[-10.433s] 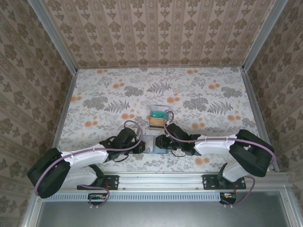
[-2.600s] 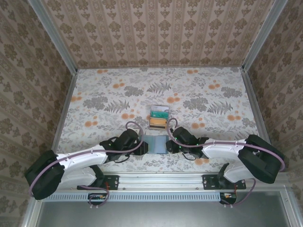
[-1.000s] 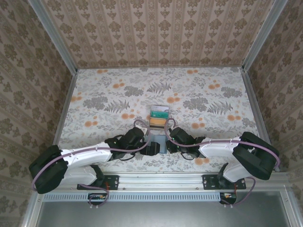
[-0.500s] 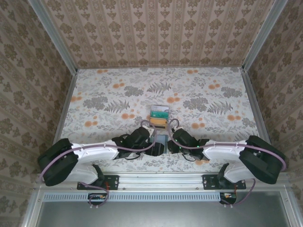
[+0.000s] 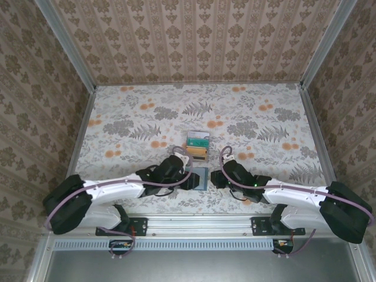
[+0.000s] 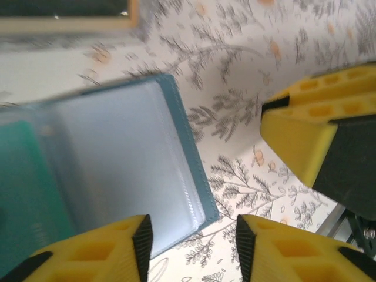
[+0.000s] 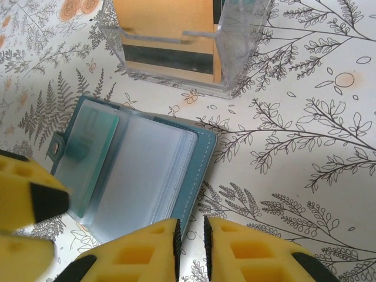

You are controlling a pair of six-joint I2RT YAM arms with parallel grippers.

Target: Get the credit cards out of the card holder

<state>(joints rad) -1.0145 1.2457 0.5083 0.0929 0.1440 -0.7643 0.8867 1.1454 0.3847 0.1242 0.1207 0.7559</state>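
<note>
a: where's the card holder (image 7: 141, 167)?
b: lying open on the flowered table (image 7: 305, 117), near its front edge, between the 2 grippers. the grey-blue inside faces up.
a: anything in it?
b: 1 teal-green card (image 7: 88, 150) sits in the panel toward the left gripper (image 6: 191, 238). the other panel's clear sleeves look blank.
a: and beyond it?
b: a clear box (image 7: 235, 47) near the holder's far edge, not touching it. an orange-brown card (image 7: 164, 29) with a dark stripe stands inside.
a: the left gripper's state?
b: fingers apart, low at the holder's corner, gripping nothing i can see.
a: right gripper (image 7: 191, 232)?
b: fingers almost together with a thin empty slit, just beside the holder's right edge.
</note>
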